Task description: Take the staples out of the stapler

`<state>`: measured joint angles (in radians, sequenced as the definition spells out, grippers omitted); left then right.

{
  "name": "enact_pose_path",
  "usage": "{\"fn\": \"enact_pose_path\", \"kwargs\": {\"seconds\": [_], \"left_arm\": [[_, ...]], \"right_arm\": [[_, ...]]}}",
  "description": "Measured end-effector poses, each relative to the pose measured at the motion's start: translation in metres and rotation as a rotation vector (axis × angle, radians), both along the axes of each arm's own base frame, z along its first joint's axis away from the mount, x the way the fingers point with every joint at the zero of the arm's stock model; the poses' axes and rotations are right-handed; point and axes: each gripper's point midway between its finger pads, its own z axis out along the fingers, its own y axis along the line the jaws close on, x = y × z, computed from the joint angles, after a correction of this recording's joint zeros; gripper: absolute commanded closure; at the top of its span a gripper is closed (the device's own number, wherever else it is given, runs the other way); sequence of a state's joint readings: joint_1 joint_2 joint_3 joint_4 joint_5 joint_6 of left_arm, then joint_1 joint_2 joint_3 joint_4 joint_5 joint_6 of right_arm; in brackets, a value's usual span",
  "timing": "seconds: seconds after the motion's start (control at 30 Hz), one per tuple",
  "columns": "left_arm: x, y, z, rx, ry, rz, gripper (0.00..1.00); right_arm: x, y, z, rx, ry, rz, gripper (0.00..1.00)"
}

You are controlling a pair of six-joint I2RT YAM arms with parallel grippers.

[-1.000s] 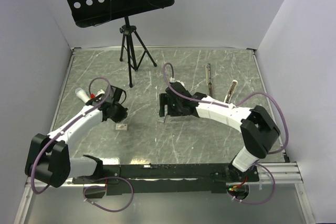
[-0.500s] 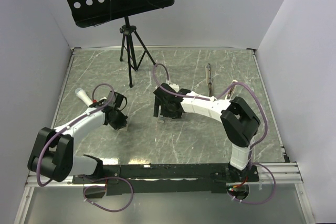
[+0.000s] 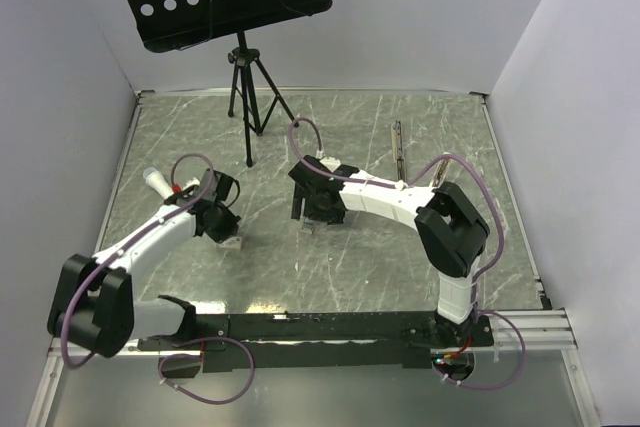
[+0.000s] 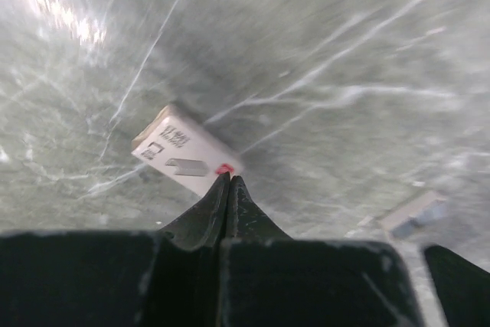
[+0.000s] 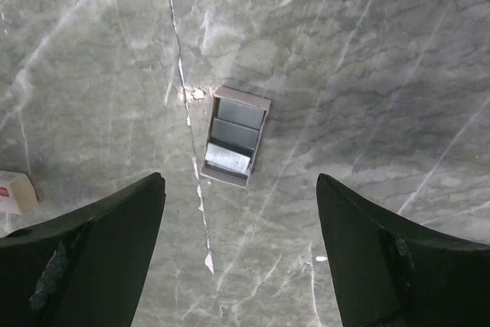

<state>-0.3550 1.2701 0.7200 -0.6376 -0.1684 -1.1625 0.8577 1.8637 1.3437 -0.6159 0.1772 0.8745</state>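
1. Pressing flat together with no gap showing, the fingers of the left pincer (image 4: 228,181) end in a point at the red-marked corner of a small pale box (image 4: 180,148) lying on the tabletop (image 3: 380,257). Whether the tips actually nip that corner cannot be told.
2. The left arm runs from its folded elbow at the near left edge in a long diagonal toward the middle-left of the tabletop, wrist tipped down over the box.
3. The right pincer (image 5: 239,181) hangs with its fingers spread wide apart, holding nothing. It faces down at a slant toward a little open tray (image 5: 242,96) that sits between the two fingers in the wrist view.
4. The staples (image 5: 227,158) lie in that tray as short grey strips, side by side.
5. The right arm rises from its base, bends sharply at the elbow on the right, and stretches its forearm leftward to the tabletop's centre.
6. The stapler (image 3: 398,152) shows as a slim dark bar lying far right, well apart from both pincers.
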Motion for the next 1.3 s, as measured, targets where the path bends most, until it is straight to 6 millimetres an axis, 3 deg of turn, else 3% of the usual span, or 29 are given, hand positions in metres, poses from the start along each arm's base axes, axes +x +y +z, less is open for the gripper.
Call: {"fn": "enact_pose_path", "kwargs": {"seconds": [0.17, 0.3, 0.43, 0.57, 0.77, 1.07, 1.3], "left_arm": [[0.024, 0.011, 0.047, 0.048, -0.168, 0.005, 0.77], [0.039, 0.028, 0.084, 0.086, -0.297, 0.025, 0.51], [0.042, 0.05, 0.098, 0.11, -0.343, 0.05, 0.42], [0.045, 0.062, 0.102, 0.095, -0.364, 0.037, 0.41], [0.044, 0.077, 0.084, 0.085, -0.335, -0.014, 0.39], [0.046, 0.057, 0.076, -0.001, -0.35, -0.16, 0.29], [0.045, 0.059, 0.08, -0.009, -0.388, -0.151, 0.33]], "right_arm": [[0.001, 0.002, -0.005, -0.008, 0.011, -0.009, 0.17], [-0.001, 0.003, -0.014, -0.029, 0.03, -0.015, 0.2], [-0.003, 0.005, -0.023, -0.049, 0.046, -0.014, 0.24], [-0.003, 0.007, -0.031, -0.062, 0.056, -0.009, 0.29], [0.0, 0.014, -0.033, -0.049, 0.041, 0.05, 0.29], [0.002, 0.039, -0.03, 0.012, -0.001, 0.297, 0.27], [-0.001, 0.078, -0.018, 0.161, -0.075, 0.54, 0.27]]}}
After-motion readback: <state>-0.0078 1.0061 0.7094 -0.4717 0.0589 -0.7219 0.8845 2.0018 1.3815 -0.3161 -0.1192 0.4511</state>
